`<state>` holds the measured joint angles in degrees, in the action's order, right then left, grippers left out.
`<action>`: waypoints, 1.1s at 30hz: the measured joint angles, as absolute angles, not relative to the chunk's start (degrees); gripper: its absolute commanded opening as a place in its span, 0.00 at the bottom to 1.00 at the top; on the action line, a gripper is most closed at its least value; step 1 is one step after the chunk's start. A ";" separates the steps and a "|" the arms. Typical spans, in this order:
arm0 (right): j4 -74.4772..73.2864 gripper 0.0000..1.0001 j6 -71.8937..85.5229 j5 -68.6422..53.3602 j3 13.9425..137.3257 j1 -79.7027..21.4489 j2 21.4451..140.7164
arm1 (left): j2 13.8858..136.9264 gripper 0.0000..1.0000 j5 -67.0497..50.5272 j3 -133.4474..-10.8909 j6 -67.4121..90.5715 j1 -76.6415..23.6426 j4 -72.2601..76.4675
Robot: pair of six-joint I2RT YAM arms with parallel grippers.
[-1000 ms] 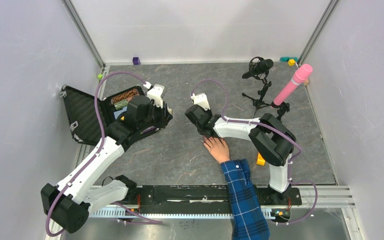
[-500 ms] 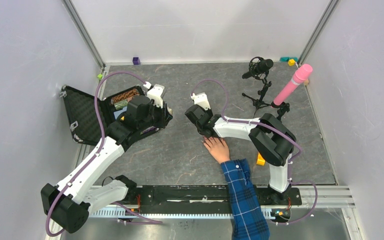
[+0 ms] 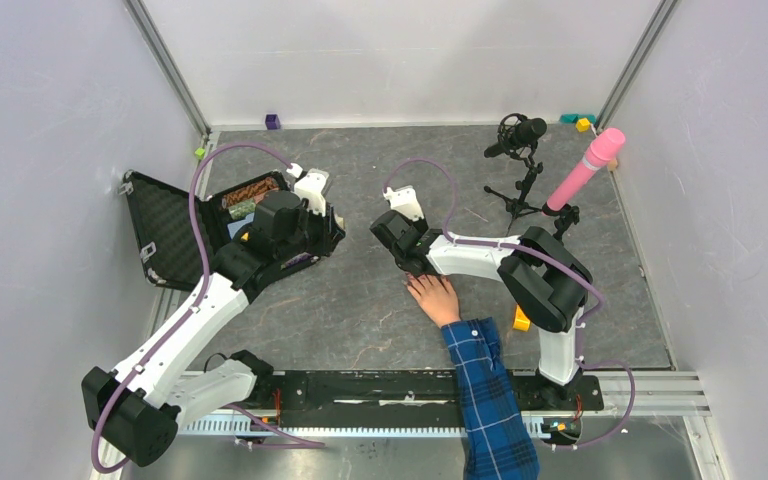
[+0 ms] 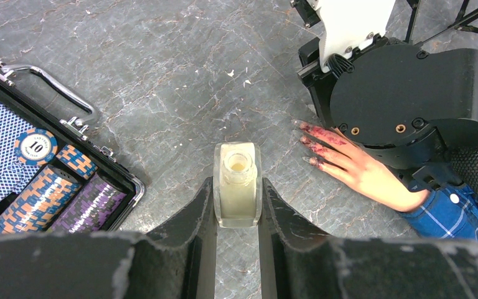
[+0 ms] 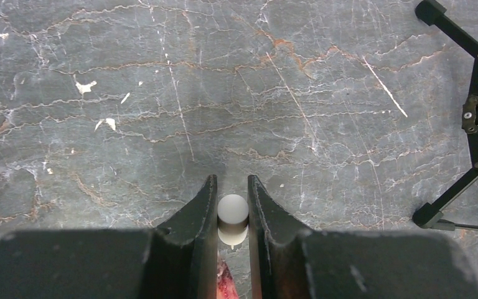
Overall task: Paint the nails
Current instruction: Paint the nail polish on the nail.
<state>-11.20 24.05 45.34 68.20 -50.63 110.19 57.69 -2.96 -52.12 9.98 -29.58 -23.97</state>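
A pale hand [image 3: 436,298] in a blue plaid sleeve [image 3: 485,390] lies flat on the grey table. Its nails [image 4: 314,140] are smeared dark pinkish-red, with the paint spread onto the fingertips. My right gripper [image 3: 417,268] hovers right over the fingers and is shut on a small white round brush cap [image 5: 233,212]; one red-stained fingertip [image 5: 224,281] shows just beneath it. My left gripper [image 4: 238,187] is left of the hand and is shut on a small open bottle [image 4: 238,190] of pale liquid, held upright.
An open black case [image 3: 165,235] with poker chips [image 4: 37,180] lies at the left. A microphone stand [image 3: 520,170] and a pink cylinder [image 3: 585,170] stand at the back right. A yellow object [image 3: 521,320] sits by the right arm's base.
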 measured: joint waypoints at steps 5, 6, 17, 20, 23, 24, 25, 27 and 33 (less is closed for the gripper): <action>-11.66 0.00 23.83 46.37 67.88 -50.63 109.95 | 57.58 0.05 -2.94 -52.12 9.98 -29.58 -23.99; -11.70 0.00 23.75 46.50 67.77 -50.63 109.75 | 57.52 0.05 -2.94 -52.12 9.98 -29.58 -23.99; -9.26 0.00 21.08 44.99 66.74 -52.75 107.07 | 57.19 0.05 -2.94 -52.12 9.98 -29.58 -23.99; -8.64 0.00 20.58 43.88 66.74 -53.32 107.07 | 57.19 0.05 -2.94 -52.12 9.98 -29.58 -23.97; -8.36 0.00 20.23 43.38 66.74 -53.47 107.13 | 57.19 0.05 -2.94 -52.12 9.96 -29.58 -23.99; -8.21 0.00 20.10 43.35 66.74 -53.45 107.22 | 57.19 0.05 -2.94 -52.12 9.98 -29.58 -23.99; -8.05 0.00 20.03 43.31 66.74 -53.45 107.33 | 57.19 0.05 -2.94 -52.12 9.98 -29.58 -23.99; -7.90 0.00 19.86 43.31 66.74 -53.45 107.63 | 57.19 0.05 -2.94 -52.12 9.98 -29.58 -23.99; -8.08 0.00 19.59 43.35 66.74 -53.45 109.10 | 57.19 0.05 -2.94 -52.12 9.98 -29.58 -23.99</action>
<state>-8.08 19.59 43.35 66.74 -53.45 109.10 57.19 -2.94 -52.12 9.98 -29.58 -23.99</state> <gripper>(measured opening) 0.221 0.300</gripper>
